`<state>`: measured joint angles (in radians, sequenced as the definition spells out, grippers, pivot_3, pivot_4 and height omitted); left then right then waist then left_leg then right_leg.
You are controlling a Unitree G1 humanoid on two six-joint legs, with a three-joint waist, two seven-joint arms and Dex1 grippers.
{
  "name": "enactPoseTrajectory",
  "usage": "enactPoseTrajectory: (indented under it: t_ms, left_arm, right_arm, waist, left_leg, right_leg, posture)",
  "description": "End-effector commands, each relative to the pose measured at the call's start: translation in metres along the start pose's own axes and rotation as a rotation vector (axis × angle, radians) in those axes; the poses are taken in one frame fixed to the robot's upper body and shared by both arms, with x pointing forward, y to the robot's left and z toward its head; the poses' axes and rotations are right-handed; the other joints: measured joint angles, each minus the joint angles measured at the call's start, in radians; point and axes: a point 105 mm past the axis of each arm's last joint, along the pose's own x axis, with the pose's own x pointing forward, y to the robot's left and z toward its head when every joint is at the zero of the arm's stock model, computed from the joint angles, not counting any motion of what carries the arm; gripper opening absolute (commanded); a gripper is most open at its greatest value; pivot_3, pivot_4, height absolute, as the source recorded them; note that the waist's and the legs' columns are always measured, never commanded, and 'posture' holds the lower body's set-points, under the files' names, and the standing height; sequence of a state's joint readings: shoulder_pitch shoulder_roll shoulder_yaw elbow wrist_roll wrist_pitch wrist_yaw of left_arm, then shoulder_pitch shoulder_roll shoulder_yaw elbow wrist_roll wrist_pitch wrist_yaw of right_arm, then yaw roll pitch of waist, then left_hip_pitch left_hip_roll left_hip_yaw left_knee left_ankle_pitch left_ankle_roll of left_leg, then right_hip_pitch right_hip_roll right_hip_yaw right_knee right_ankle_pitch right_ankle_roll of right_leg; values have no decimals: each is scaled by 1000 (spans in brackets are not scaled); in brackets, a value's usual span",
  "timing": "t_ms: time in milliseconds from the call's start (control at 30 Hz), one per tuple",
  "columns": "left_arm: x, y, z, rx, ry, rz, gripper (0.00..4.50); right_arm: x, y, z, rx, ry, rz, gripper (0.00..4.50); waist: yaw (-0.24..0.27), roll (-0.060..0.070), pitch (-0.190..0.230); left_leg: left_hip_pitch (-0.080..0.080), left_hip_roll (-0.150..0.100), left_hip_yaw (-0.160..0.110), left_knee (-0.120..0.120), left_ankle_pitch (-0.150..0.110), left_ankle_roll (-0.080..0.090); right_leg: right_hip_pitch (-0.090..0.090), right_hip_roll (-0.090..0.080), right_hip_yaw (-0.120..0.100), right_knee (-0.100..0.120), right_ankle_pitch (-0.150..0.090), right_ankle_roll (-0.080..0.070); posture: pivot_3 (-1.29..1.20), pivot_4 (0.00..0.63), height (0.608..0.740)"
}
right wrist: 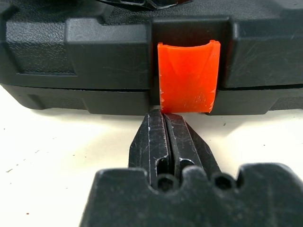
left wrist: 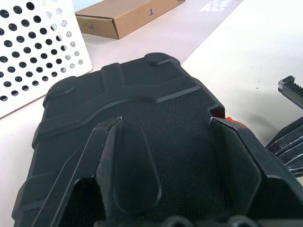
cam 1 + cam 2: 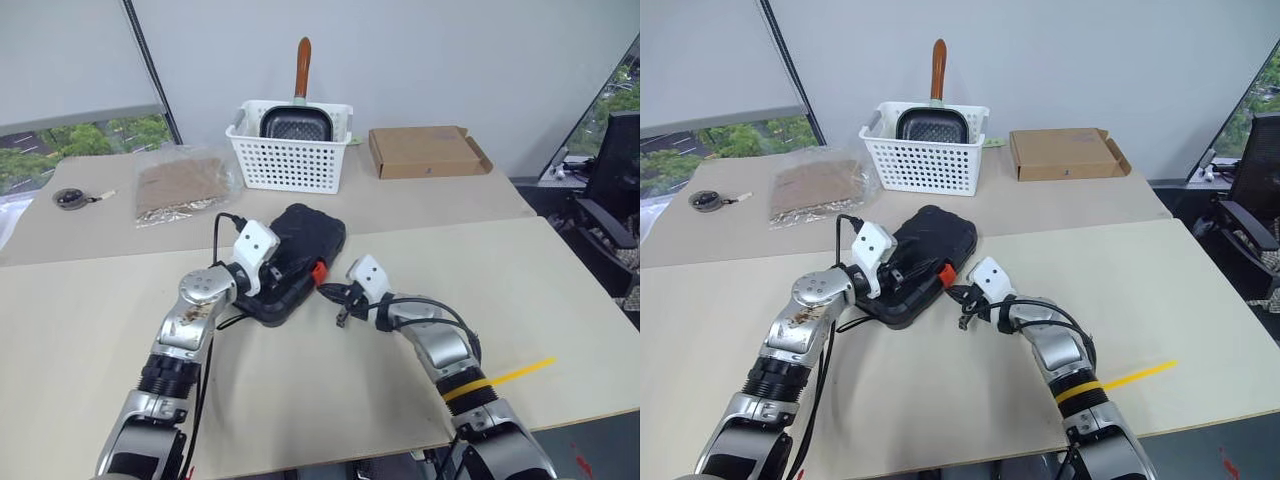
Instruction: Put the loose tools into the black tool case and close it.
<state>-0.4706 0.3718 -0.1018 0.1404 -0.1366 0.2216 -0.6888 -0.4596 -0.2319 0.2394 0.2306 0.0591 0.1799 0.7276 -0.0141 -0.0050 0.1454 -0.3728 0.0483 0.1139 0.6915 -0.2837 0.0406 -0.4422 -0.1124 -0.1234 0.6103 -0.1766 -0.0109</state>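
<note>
On the near table (image 3: pixel 330 400), the black tool case (image 3: pixel 300 250) lies shut, its lid down on its base, between the two grippers. Left gripper (image 2: pixel 175 156) rests on the lid with its jaws spread wide, one finger (image 2: pixel 94 165) on the ribbed shell and the other at the edge by the orange latch (image 1: pixel 188 78); it presses on the case rather than grasping it. Right gripper (image 1: pixel 165 125) is clenched, jaws pressed together on nothing, their tip just below the latch at the case's front edge and touching or nearly touching it.

Behind the case, on the far table, one white slotted basket (image 3: pixel 290 150) holds one dark pan with a brown handle (image 3: pixel 302 62). One flat cardboard box (image 3: pixel 425 150) lies beside it, one clear bag of brown material (image 3: pixel 182 185) lies on its other side, and one small round dark object (image 3: pixel 72 198) sits further left. Nothing lies between the jaws and the case.
</note>
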Motion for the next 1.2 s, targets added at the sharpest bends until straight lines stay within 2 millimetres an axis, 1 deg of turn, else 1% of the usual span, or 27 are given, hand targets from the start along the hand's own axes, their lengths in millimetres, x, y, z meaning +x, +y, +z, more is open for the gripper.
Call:
enactPoseTrajectory:
  t_ms: [33, 100, 167, 233, 300, 367, 400, 500, 567, 600, 633, 667, 733, 767, 867, 933, 1033, 1200]
  left_arm:
    - [-8, -14, -50, -86, 164, -21, 3158]
    - [-11, -12, -48, -83, 153, -14, 3158]
    - [-17, -9, -39, -78, 101, -14, 3158]
    - [-23, -5, -28, -87, 37, -10, 3158]
    - [-38, -4, -11, -106, -61, -26, 3158]
    - [-54, -2, -1, -116, -125, -24, 3158]
    - [-65, 0, 4, -121, -154, -18, 3158]
    - [-97, 4, 10, -135, -193, 13, 3158]
    - [-123, 6, 5, -155, -174, 54, 3158]
    - [-132, 6, 2, -162, -162, 70, 3158]
    - [-141, 6, -3, -167, -143, 88, 3158]
    - [-149, 4, -7, -169, -123, 101, 3158]
    - [-167, 0, -18, -170, -67, 136, 3158]
    - [-174, -2, -23, -177, -47, 151, 3158]
    - [-191, -15, -39, -199, 24, 176, 3158]
    - [-197, -24, -47, -210, 64, 190, 3158]
    - [-199, -34, -56, -207, 101, 219, 3158]
    - [-197, -40, -59, -168, 110, 244, 3158]
  right_arm:
    - [-14, -7, 20, -57, -68, -16, 34]
    - [-24, -10, 11, -59, -43, -24, 34]
    - [-34, -12, 8, -62, -52, -33, 34]
    - [-43, -13, 8, -39, -62, -36, 34]
    - [-58, -14, 7, -20, -87, -18, 34]
    - [-71, -18, 4, -6, -84, -25, 611]
    - [-78, -20, 2, -5, -79, -31, 755]
    - [-101, -28, -4, -3, -72, -64, 1805]
    - [-118, -32, -6, 3, -77, -79, 2553]
    - [-123, -33, -6, 4, -79, -82, 2789]
    - [-129, -35, -7, 6, -81, -86, 3256]
    - [-135, -36, -9, 7, -80, -89, 3482]
    - [-148, -41, -13, 13, -73, -109, 4245]
    - [-154, -43, -14, 17, -68, -119, 4464]
    - [-168, -48, -20, 20, -51, -132, 4464]
    - [-173, -50, -22, 20, -46, -137, 4464]
    - [-177, -51, -25, 15, -34, -138, 4464]
    - [-178, -52, -25, 6, -36, -133, 4464]
  waist:
    - [1, 0, 0]
    - [2, 0, 0]
    - [1, 0, 0]
    - [-3, 0, 0]
    - [-6, 0, 0]
    - [-5, -1, 0]
    - [-3, -1, 1]
    - [0, -2, 1]
    - [2, -4, 2]
    - [4, -4, 3]
    - [7, -5, 3]
    - [8, -5, 3]
    - [13, -5, 3]
    - [15, -5, 3]
    - [23, -6, 4]
    - [28, -6, 4]
    - [33, -6, 4]
    - [34, -6, 4]
  left_leg:
    - [0, 0, 0, 0, 0, 0]
    - [-1, -1, 0, 0, 0, 1]
    - [-1, 0, 0, 0, -1, 2]
    - [-1, 0, 0, 0, -1, 3]
    - [0, 0, 1, -2, -2, 4]
    - [-1, 0, 2, -7, -1, 3]
    - [-1, 0, 2, -8, -1, 3]
    - [-2, 0, 2, -11, -1, 2]
    - [-8, 0, 3, -11, -1, 1]
    - [-9, 0, 3, -11, -1, 1]
    - [-10, 0, 3, -11, -1, 1]
    - [-10, -1, 3, -11, -1, 2]
    - [-11, -1, 3, -11, -1, 2]
    - [-11, -1, 3, -11, -1, 3]
    - [-11, -2, 3, -11, -2, 4]
    - [-12, -2, 3, -11, -3, 4]
    - [-13, -2, 2, -11, -3, 5]
    - [-13, -2, 2, -11, -3, 5]
  right_leg:
    - [0, 0, 0, 0, 0, 0]
    - [0, -1, 0, -1, 0, 0]
    - [0, -1, 0, -1, -1, -1]
    - [0, 0, 0, -2, -1, -2]
    - [-2, 0, 1, -2, -3, -2]
    - [-5, 0, 1, -2, -4, -2]
    - [-5, 1, 1, -2, -4, -2]
    - [-9, 2, 1, -2, -5, -3]
    - [-14, 2, 1, -2, -5, -3]
    - [-14, 2, 1, -2, -5, -3]
    - [-14, 1, 0, -3, -5, -2]
    - [-14, 1, 0, -4, -5, -2]
    - [-13, 0, 0, -8, -5, -2]
    - [-13, 0, 0, -9, -5, -2]
    - [-13, 0, 0, -11, -5, -3]
    - [-13, 0, 0, -13, -5, -3]
    - [-13, 0, 0, -13, -5, -3]
    - [-13, 0, 0, -13, -5, -3]
  posture:
    - [0, 150, 700]
    - [0, 150, 700]
    - [0, 150, 700]
    - [0, 150, 700]
    - [0, 150, 700]
    - [0, 150, 700]
    - [0, 150, 700]
    - [0, 150, 700]
    - [0, 150, 700]
    - [0, 150, 700]
    - [0, 150, 700]
    - [0, 150, 700]
    - [0, 150, 700]
    - [0, 150, 700]
    - [0, 150, 700]
    - [0, 150, 700]
    - [0, 150, 700]
    - [0, 150, 700]
